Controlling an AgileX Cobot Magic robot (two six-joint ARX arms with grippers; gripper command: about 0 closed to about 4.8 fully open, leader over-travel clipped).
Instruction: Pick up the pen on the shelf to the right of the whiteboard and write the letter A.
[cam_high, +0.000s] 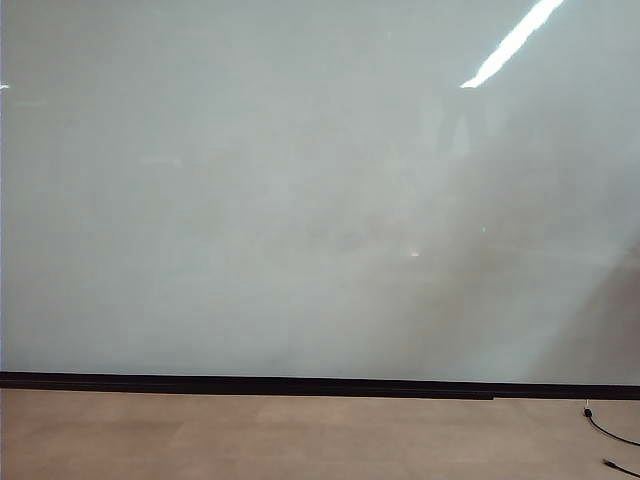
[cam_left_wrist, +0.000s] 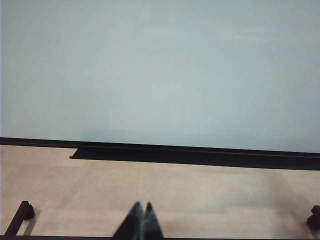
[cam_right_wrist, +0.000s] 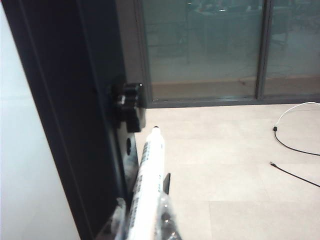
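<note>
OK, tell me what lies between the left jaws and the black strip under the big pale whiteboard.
Only bare tan floor, seen in the left wrist view, lies between the shut left gripper and the black strip under the glossy pale whiteboard.

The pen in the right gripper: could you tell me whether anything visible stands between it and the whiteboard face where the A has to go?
The board's dark edge frame does. The right gripper is shut on the pen, beside the board's dark edge frame. The whiteboard shows blank and bare in the exterior view. The left gripper hangs shut over the floor, off the board.
</note>
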